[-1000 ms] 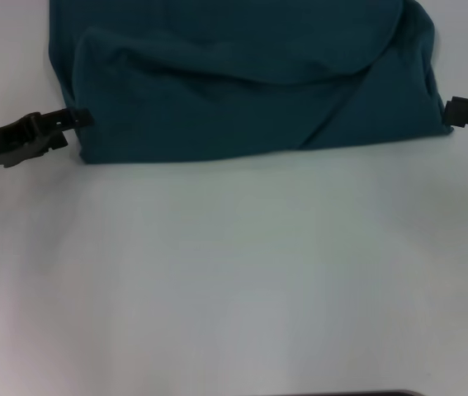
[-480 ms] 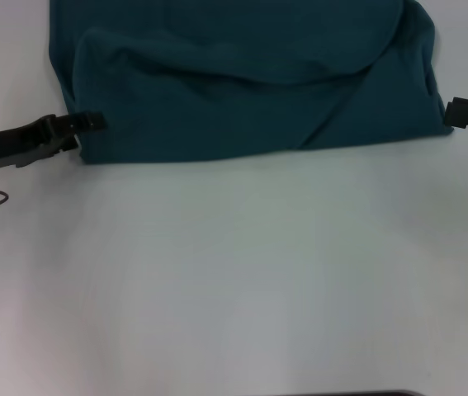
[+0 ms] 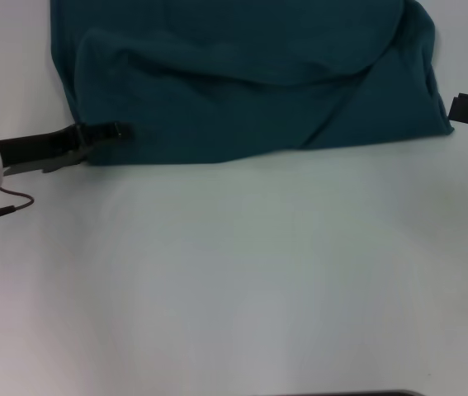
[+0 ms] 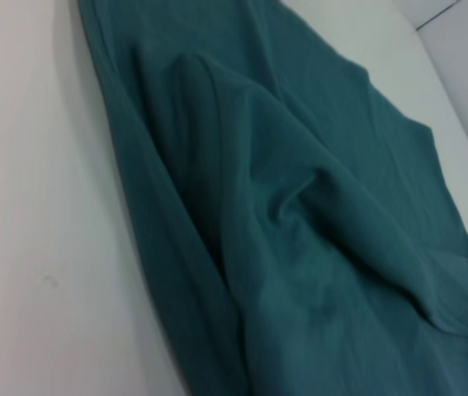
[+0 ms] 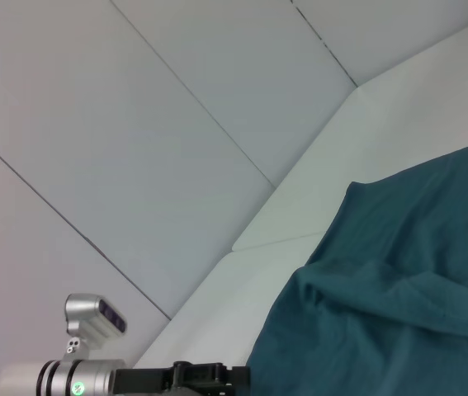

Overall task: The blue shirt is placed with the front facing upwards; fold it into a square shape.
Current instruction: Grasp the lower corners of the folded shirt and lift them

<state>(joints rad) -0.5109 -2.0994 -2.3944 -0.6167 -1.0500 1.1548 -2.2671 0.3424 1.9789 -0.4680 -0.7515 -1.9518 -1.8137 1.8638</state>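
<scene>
Both grippers flank the blue shirt (image 3: 250,82); my left gripper (image 3: 118,130) has slid onto its near corner, grip state unclear. The right gripper (image 3: 465,107) waits beside the opposite corner, likewise unclear.

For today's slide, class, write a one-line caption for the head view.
Left gripper reaches onto the near left corner of the folded dark teal-blue cotton shirt on the white table; right gripper waits beside it.
</scene>
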